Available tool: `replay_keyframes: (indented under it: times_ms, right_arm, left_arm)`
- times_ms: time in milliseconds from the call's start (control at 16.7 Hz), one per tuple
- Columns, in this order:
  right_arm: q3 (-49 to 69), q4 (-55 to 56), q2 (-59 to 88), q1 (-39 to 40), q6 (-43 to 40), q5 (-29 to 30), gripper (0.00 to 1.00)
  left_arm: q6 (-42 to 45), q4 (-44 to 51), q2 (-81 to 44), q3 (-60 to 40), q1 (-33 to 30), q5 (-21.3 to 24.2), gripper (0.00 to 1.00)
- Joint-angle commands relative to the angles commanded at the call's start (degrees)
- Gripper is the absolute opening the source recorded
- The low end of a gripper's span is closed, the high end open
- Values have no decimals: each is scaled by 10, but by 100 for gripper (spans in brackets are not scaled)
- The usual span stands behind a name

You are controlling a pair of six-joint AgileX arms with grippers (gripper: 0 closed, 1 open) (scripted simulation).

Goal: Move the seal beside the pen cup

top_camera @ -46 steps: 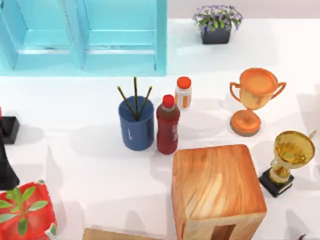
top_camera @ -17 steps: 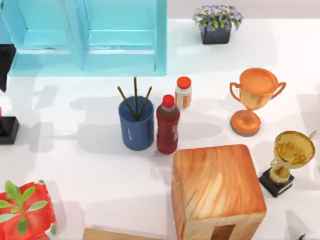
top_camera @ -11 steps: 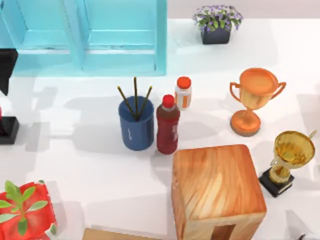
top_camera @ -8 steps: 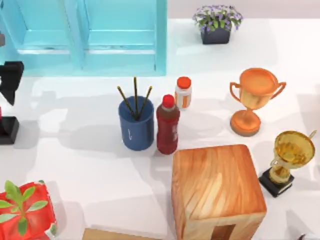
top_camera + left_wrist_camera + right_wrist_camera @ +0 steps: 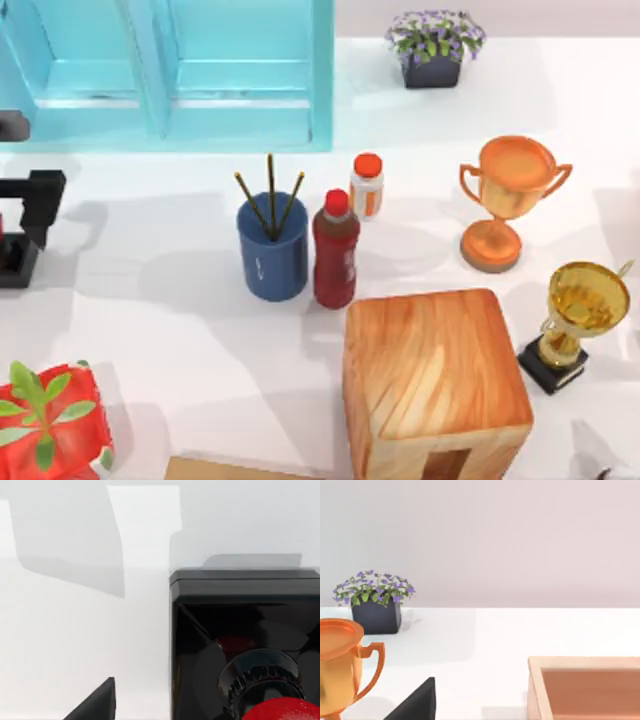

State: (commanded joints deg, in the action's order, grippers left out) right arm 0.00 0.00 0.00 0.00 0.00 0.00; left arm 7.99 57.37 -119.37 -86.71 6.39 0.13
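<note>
The seal (image 5: 14,262) stands at the table's far left edge, its black square base showing. In the left wrist view the seal (image 5: 240,630) is close below, with its glossy red knob (image 5: 280,711) on top. My left gripper (image 5: 30,200) hovers open just above the seal, not touching it. One of its fingertips (image 5: 97,705) sits to the side of the base. The pen cup (image 5: 272,255), dark blue with three thin pens, stands near the table's middle, well to the right of the seal. My right gripper (image 5: 603,474) is parked open at the bottom right corner.
A dark-red bottle (image 5: 335,250) touches the cup's right side, with a small white bottle (image 5: 367,186) behind it. A wooden block (image 5: 435,385), an orange trophy (image 5: 508,200) and a gold trophy (image 5: 575,320) fill the right. A blue cabinet (image 5: 170,70) is at the back and a red plant pot (image 5: 50,425) at front left.
My left arm has swung from the front left edge up along it and then rightward, ending over the seal. The seal, cup and right arm have not moved.
</note>
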Motion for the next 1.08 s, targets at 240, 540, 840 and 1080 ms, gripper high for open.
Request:
replay_keyframes:
  times_ms: [240, 540, 840, 1080]
  right_arm:
    - [0, 0, 0, 0, 0, 0, 100]
    - [0, 0, 0, 0, 0, 0, 100]
    - [0, 0, 0, 0, 0, 0, 100]
    - [0, 0, 0, 0, 0, 0, 100]
  left_arm:
    - [0, 0, 0, 0, 0, 0, 77]
    - [0, 0, 0, 0, 0, 0, 40]
    - [0, 0, 0, 0, 0, 0, 2]
    - [0, 0, 0, 0, 0, 0, 0]
